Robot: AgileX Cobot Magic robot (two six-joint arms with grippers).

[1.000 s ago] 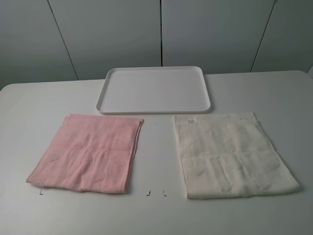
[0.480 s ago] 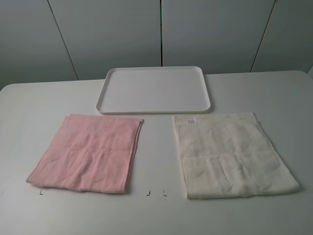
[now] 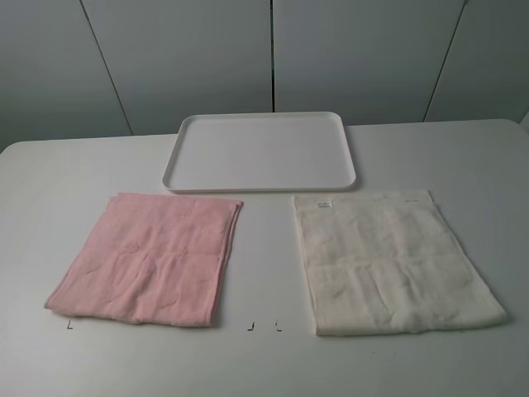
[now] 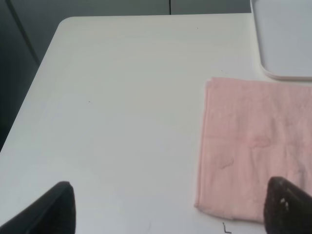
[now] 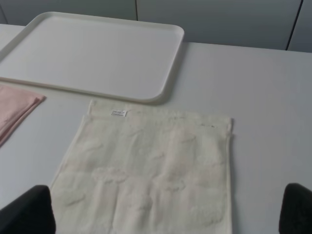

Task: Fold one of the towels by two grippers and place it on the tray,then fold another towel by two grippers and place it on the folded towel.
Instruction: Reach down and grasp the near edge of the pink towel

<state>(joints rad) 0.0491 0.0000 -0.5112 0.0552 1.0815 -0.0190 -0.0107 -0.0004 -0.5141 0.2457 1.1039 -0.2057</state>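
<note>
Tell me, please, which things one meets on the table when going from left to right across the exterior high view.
pink towel → white tray, which lies farther back → cream towel

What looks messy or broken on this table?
Nothing really stands out. The pink towel and the cream towel both lie flat on the table, side by side and not touching. The tray behind them sits level, with nothing spilled or broken.

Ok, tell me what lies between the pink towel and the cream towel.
Only bare white table, plus tiny dark marks near the front; exterior high view shows it.
</note>
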